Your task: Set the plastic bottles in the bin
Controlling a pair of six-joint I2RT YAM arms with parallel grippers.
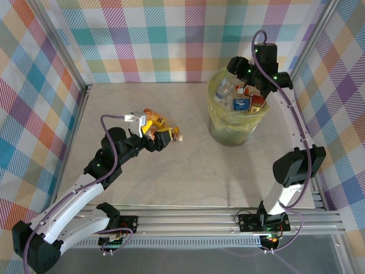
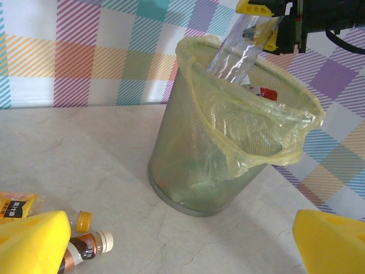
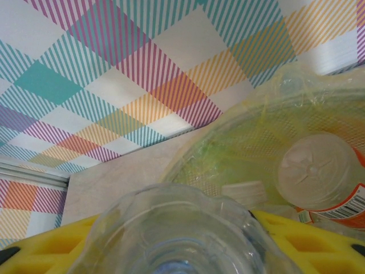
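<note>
The bin [image 1: 236,127] stands at the back right, lined with a yellow-green bag, and holds several bottles [image 1: 246,103]. My right gripper [image 1: 246,77] hangs over its rim, opening around a clear plastic bottle [image 1: 224,88] that slants down into the bin [image 2: 228,165]. In the right wrist view this clear bottle [image 3: 177,228] fills the gap between the yellow fingers [image 3: 311,240]. My left gripper [image 1: 154,134] is open, high over the table at left. Below it lie a brown bottle with a white cap [image 2: 91,246] and an orange-labelled bottle [image 2: 14,206].
Plaid walls close in the table on three sides, with metal frame posts at the corners. The bin [image 3: 245,148] stands near the back wall. Bare marble tabletop [image 1: 188,177] lies between the loose bottles [image 1: 165,130] and the bin.
</note>
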